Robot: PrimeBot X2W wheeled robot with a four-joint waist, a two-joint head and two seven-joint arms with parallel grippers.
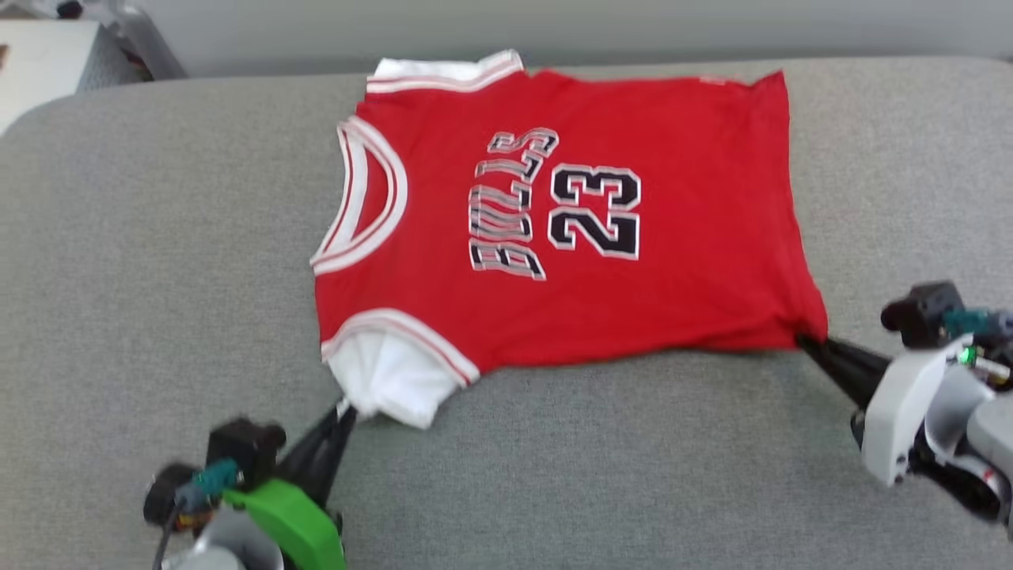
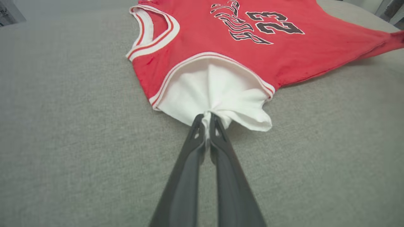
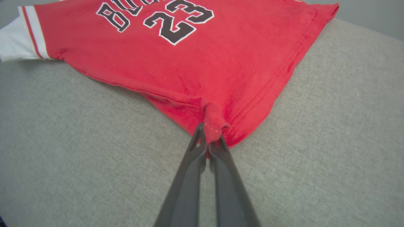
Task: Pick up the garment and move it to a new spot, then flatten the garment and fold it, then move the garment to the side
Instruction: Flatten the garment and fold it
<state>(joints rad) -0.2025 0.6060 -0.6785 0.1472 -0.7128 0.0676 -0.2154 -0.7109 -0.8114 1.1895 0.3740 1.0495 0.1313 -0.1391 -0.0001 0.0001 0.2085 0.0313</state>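
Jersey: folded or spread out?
Spread. The jersey lies front up, number and lettering fully showing, no fold across it. Left gripper pinches its sleeve, right gripper a hem corner.

A grey fabric surface (image 1: 158, 277) with rounded corners lies under soft, even light. Behind it runs a pale wall (image 1: 554, 32), with a white box (image 1: 39, 63) at the left.

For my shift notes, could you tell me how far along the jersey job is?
The red jersey lies spread front up on the grey cushion, so moving and flattening look mostly done. In hand: the left gripper pinches the white sleeve, the right gripper a hem corner. No fold shows yet; folding and moving aside remain.
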